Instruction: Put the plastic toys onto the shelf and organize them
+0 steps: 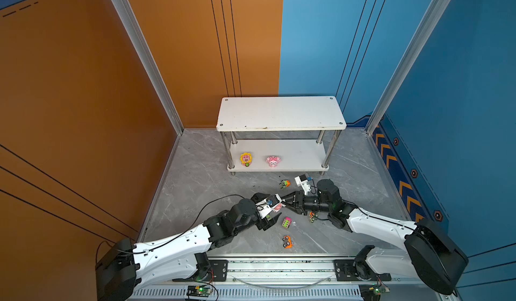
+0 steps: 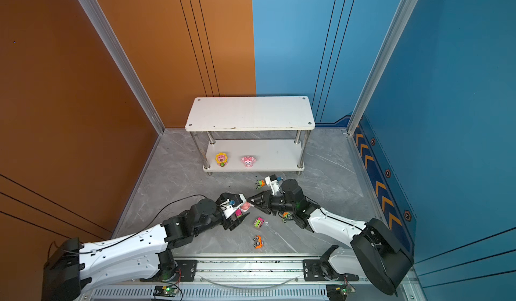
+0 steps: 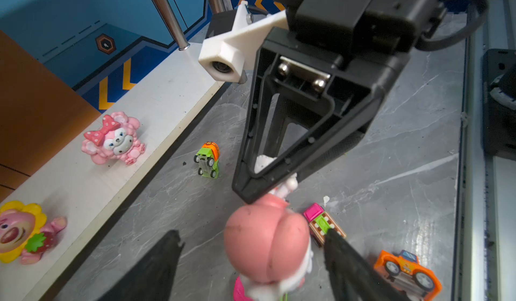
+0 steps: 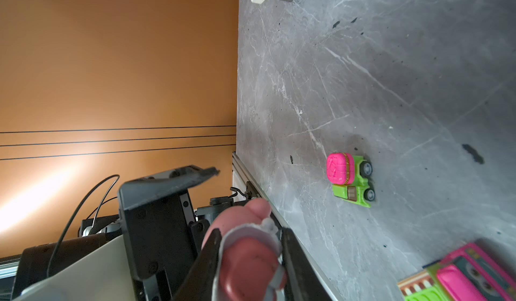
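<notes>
1. The pink figurine (image 3: 268, 246) is up in the air in front of the shelf (image 1: 279, 112), right between the two arms and clear of the grey marbled table (image 1: 201, 190).
2. The right gripper (image 4: 251, 232) has it: both jaws are pressed against the toy's sides.
3. The left gripper (image 3: 251, 238) faces it from the opposite side with its jaws spread wide. One black finger (image 3: 156, 260) stands clear of the toy, the other (image 3: 343, 257) is just beside it, and I can't tell whether that one touches.
4. Below them, cars lie scattered on the table: a pink and green truck (image 1: 287, 222), an orange car (image 1: 287, 241) closer to the arm bases, and a green and orange car (image 1: 284, 184) tipped on its side near the shelf's front edge.
5. On the shelf's lower board, toward its left end, stand a yellow flower figurine (image 1: 246, 159) and a pink bow figurine (image 1: 273, 161), near each other but apart. The top board is bare.
</notes>
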Controlling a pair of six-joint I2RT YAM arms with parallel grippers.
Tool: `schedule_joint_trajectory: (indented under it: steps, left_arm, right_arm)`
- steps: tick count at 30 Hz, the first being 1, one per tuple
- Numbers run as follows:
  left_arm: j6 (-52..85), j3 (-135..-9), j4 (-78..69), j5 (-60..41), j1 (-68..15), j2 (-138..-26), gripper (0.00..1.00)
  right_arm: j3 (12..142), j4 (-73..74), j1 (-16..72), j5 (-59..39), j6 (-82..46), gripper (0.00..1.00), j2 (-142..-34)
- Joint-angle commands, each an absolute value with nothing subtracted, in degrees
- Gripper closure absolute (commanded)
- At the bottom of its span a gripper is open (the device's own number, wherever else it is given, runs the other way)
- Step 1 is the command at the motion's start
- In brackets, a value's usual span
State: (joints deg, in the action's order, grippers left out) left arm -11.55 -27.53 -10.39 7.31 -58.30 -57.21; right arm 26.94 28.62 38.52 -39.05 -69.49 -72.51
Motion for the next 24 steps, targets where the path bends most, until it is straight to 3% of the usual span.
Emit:
schedule_joint_trajectory:
  steps: [1, 3, 10, 12, 14, 15, 21, 24]
  left_arm:
    - [-13.1, -30.2, -11.7, 6.9, -58.9, -58.5, 0.40]
    - [-13.0, -30.7, -11.9, 6.4, -59.0, -58.9, 0.48]
    - [-12.0, -31.3, -10.7, 5.0, -59.1, -59.5, 0.58]
    - [-11.8, -31.2, -10.5, 4.8, -59.1, -59.5, 0.46]
    - [-11.6, -31.3, -10.0, 5.0, -59.2, -59.6, 0.11]
    - [-11.7, -31.2, -9.6, 5.2, -59.3, -59.8, 0.07]
    - [-12.7, -30.0, -9.6, 8.4, -59.2, -60.9, 0.05]
    - [-13.2, -29.9, -10.7, 8.8, -58.7, -61.2, 0.11]
  right_arm:
    - [28.0, 29.8, 39.3, -39.9, -70.2, 0.90, -70.8]
    - [27.8, 30.2, 39.4, -39.9, -70.4, 0.90, -70.7]
    - [27.9, 30.8, 39.4, -39.8, -70.7, 0.90, -69.9]
    - [27.9, 31.1, 39.4, -39.7, -70.9, 0.90, -69.9]
    - [28.0, 31.2, 39.4, -39.8, -71.0, 0.90, -69.8]
    - [28.0, 31.2, 39.4, -39.9, -71.1, 0.90, -69.8]
    - [28.5, 30.1, 39.3, -39.9, -71.1, 0.90, -68.9]
    - [28.7, 29.5, 39.5, -40.1, -71.0, 0.90, -68.8]
